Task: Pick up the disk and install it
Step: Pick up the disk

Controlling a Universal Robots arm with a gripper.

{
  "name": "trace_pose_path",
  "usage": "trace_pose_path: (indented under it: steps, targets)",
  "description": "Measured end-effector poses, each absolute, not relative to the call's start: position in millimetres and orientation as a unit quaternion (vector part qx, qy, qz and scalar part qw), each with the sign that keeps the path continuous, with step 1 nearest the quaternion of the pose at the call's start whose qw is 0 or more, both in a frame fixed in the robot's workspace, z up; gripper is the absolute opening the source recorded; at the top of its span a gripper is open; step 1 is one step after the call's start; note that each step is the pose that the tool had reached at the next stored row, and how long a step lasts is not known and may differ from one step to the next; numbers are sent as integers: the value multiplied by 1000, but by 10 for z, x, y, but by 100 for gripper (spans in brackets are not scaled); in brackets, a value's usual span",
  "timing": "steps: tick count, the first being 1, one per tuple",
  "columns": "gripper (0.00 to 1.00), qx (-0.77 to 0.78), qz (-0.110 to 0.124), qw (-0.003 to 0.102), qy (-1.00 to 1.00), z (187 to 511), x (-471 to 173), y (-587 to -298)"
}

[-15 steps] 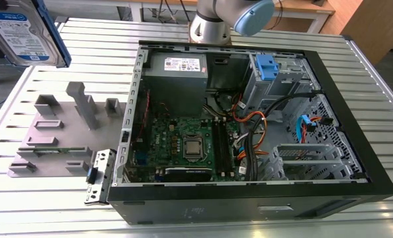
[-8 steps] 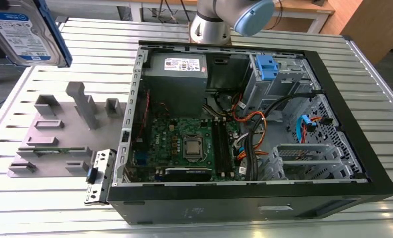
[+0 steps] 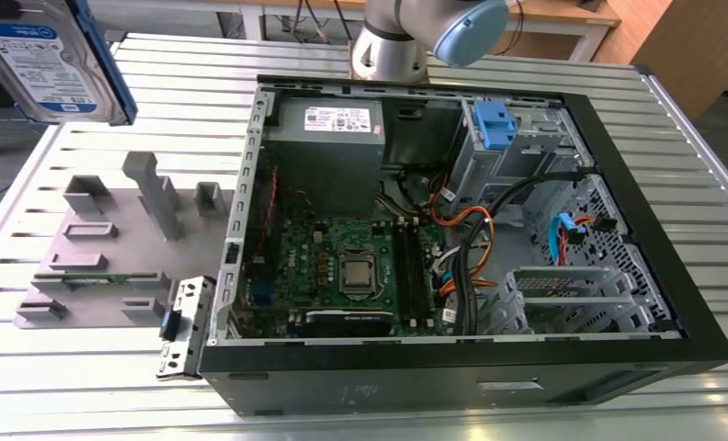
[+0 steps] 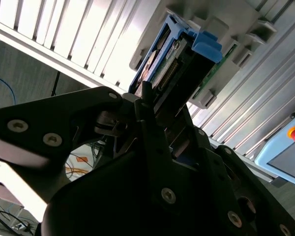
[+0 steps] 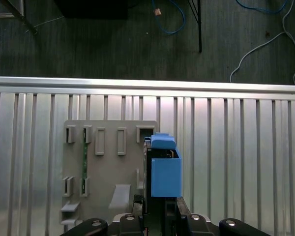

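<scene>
While clamped in the jaws, the disk (image 3: 45,60) above the grey fixture plate (image 5: 108,167), apart from the computer case (image 3: 462,377).

The disk (image 3: 43,57) wears a glossy blue-and-white label between smooth blue plastic rails (image 5: 165,173). The hand (image 4: 160,110) is matt black. The counter (image 3: 82,395) is ribbed bare metal with a soft sheen. The grey holder plate (image 3: 119,257) looks like matt plastic. The computer case (image 3: 462,372) is matt black outside and bare steel within.
</scene>
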State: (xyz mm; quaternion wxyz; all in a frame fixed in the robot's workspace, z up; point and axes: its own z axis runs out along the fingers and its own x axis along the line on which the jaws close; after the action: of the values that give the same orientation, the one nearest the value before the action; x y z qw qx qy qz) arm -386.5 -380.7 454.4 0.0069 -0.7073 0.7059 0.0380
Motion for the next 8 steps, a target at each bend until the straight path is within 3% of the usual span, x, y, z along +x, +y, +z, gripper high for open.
trace_pose_path:
  steps: [8]
  targets:
    - [35, -707, 38, 7, 706, 4543, -3837, -3807]
